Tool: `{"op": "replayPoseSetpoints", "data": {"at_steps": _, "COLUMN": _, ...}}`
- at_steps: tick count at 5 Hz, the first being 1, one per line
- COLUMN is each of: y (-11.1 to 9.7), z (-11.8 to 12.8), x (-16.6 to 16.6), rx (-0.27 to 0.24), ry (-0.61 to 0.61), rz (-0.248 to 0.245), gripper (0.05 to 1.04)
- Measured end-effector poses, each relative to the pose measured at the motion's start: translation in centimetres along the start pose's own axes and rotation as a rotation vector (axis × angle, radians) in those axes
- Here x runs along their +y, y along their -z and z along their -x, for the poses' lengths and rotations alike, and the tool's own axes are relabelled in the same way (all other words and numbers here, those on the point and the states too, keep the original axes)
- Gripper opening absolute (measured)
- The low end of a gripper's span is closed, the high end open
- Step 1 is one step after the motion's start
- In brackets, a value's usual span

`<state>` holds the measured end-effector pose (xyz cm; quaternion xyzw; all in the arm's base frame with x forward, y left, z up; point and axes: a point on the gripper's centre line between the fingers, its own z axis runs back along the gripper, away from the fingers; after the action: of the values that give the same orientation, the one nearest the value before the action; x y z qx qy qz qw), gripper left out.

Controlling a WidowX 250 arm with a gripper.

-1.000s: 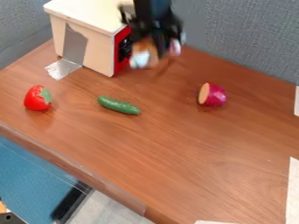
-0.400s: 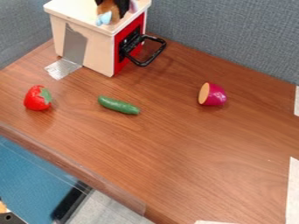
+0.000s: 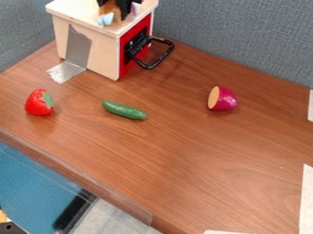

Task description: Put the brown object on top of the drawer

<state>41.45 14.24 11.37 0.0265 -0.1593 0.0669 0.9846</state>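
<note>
Clamping gripper (image 3: 114, 7) fingers on brown object (image 3: 110, 9), over drawer (image 3: 104, 52) top; contact beneath unclear. Probably light, soft, little slip; best held round middle. Pale-blue ends point down toward drawer's wooden side; long axis seems steep, upper end unseen.

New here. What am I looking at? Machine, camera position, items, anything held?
The machine is a robot arm; its black gripper is at the top edge. A fixed camera looks down at a slant on the wooden table.

At upper left stands the drawer box, with a red front and a black handle. Nearer the camera lie a red fruit-like toy, a green cucumber and, to the right, a purple piece with a pale cut face.

The brown object is at the gripper, over the box's top; whether gripped or just resting there, I can't tell.
</note>
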Motion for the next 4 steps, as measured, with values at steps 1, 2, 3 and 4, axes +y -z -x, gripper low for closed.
{"op": "replayPoseSetpoints", "data": {"at_steps": 1, "y": 0.0, "z": -0.3, "x": 1.0, "rx": 0.008, "ry": -0.009, "rz": -0.004, "gripper": 0.536}}
{"op": "replayPoseSetpoints", "data": {"at_steps": 2, "y": -0.4, "z": -0.1, "x": 2.1, "rx": 0.016, "ry": -0.037, "rz": 0.012, "gripper": 0.844}}
{"op": "replayPoseSetpoints", "data": {"at_steps": 3, "y": -1.2, "z": -0.1, "x": 3.1, "rx": 0.014, "ry": -0.079, "rz": 0.051, "gripper": 1.012}}
{"op": "replayPoseSetpoints", "data": {"at_steps": 4, "y": -2.1, "z": -0.1, "x": 3.1, "rx": 0.025, "ry": -0.077, "rz": 0.090, "gripper": 1.008}}
